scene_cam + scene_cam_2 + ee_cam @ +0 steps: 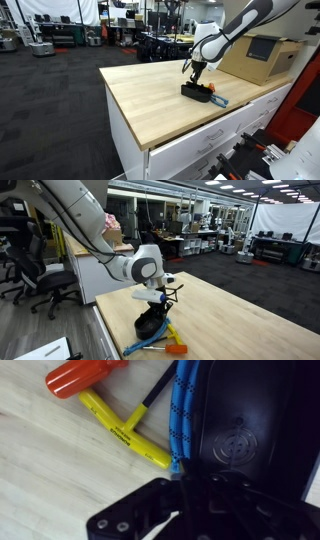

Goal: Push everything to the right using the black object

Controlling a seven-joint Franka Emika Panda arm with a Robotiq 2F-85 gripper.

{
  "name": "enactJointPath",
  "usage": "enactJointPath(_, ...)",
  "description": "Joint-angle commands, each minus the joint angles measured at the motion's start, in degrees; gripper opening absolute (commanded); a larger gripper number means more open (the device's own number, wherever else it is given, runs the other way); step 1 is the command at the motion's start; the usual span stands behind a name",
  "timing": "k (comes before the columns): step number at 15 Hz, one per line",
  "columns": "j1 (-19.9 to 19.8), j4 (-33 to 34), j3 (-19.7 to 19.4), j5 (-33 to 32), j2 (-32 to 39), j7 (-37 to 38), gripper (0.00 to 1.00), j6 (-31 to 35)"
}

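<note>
A black object with an embossed round mark lies on the wooden table; it shows in both exterior views. My gripper is down on its near end and looks shut on it, also seen in both exterior views. Pressed against the black object's side is a blue braided rope. Beside the rope lie a yellow T-shaped tool and an orange-handled screwdriver. They also show in an exterior view: yellow tool, orange handle.
A cardboard box with a dark panel stands on the table behind the gripper. The items lie close to the table's edge. Office chairs stand beside the table.
</note>
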Motion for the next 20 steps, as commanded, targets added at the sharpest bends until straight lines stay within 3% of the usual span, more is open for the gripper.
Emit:
enactJointPath(1, -0.54, -2.26, -0.48, -6.99, 2.96, -1.16, 0.34, 2.32)
enactJointPath(4, -0.45, -4.49, 0.20, -6.41, 2.06, -0.42, 0.60, 1.53)
enactJointPath(10, 0.78, -5.37, 2.15, -1.05, -0.48, 2.65, 1.00, -0.14)
enactJointPath(14, 1.73, -5.59, 3.38, 3.00, -3.33, 7.07, 1.00, -0.95)
enactJointPath(20, 2.59, -6.30, 3.77, -0.14, -9.62, 19.42, 1.00, -2.50)
